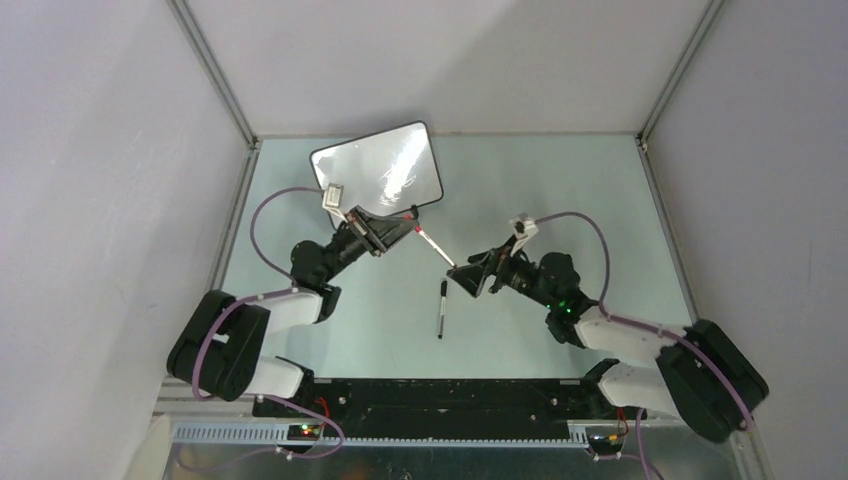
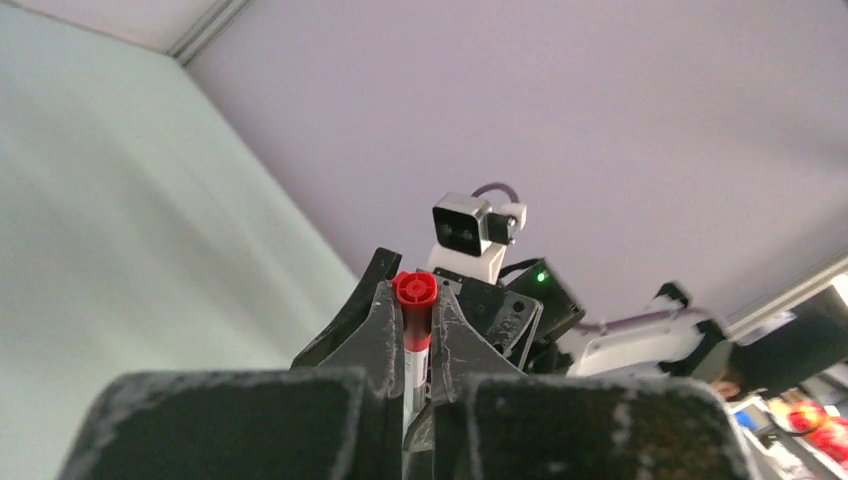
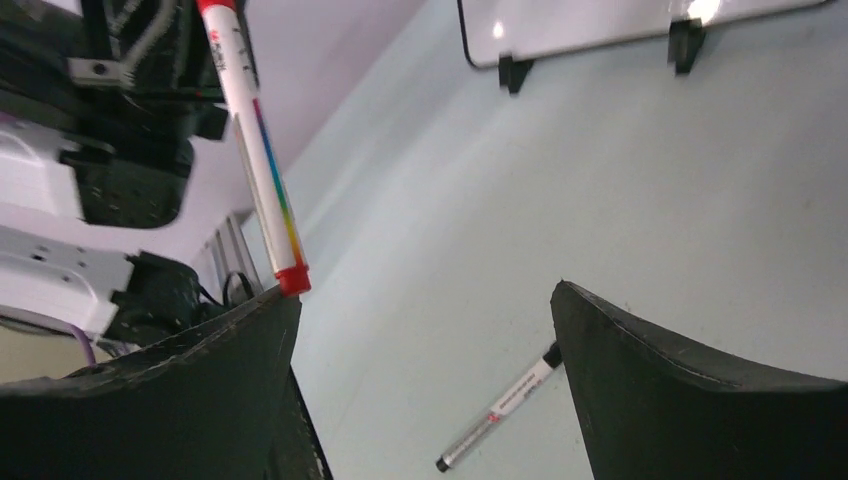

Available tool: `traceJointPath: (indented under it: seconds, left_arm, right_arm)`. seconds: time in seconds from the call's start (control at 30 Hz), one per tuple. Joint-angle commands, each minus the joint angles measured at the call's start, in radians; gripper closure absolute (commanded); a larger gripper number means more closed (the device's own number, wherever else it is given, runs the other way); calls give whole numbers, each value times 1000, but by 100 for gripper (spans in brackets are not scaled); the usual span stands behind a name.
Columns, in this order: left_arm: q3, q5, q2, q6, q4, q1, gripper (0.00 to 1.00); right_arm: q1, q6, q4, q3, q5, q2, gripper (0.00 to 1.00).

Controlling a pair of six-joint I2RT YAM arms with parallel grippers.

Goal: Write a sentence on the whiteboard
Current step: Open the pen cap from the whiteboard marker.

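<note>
Gripping marker (image 1: 435, 250), left end effector (image 1: 408, 226) hangs beside glossy black-framed whiteboard (image 1: 370, 165); right end effector (image 3: 425, 290) open.

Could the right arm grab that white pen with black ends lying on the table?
Probably yes: the right gripper is open, and the white pen with black ends lies alone on the pale green table close by, uncovered.

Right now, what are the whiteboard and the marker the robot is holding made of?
The whiteboard: a glossy white face, probably coated metal or plastic, since bright glare shows on it; its thin black frame looks like plastic. The marker in the left gripper: likely smooth plastic, with a white printed barrel and red ends.
</note>
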Motion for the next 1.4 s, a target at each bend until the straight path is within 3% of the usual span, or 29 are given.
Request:
traceJointPath:
  seconds: [0.0,0.2,0.43,0.53,0.73,0.97,1.07,1.17,1.37]
  left_arm:
    - [55,-88,3,-177,174,-29,100]
    - [45,-213,-72,-251,173,-57,100]
    - [89,-256,-72,-331,172,-83,100]
    - [112,-247,-69,-341,172,-90,100]
    - [107,-238,-99,-308,136,-97,100]
    - [135,-234,-201,-213,-112,-117,100]
    - [155,-237,-243,-157,-223,-126,100]
    - [156,-244,-267,-136,-254,-129,100]
    - [146,-246,-274,-139,-264,-130,100]
  right_arm:
    - [-3,35,79,-15,61,-174,1]
    - [33,152,102,4,179,-282,1]
    - [85,242,124,102,229,-229,2]
    - [93,261,162,141,223,-195,18]
    - [106,256,131,198,201,-164,37]
    - [134,218,111,232,172,-156,59]
    - [137,226,110,245,161,-146,62]
    - [141,230,119,249,154,-142,71]
    - [149,226,124,249,154,-138,74]
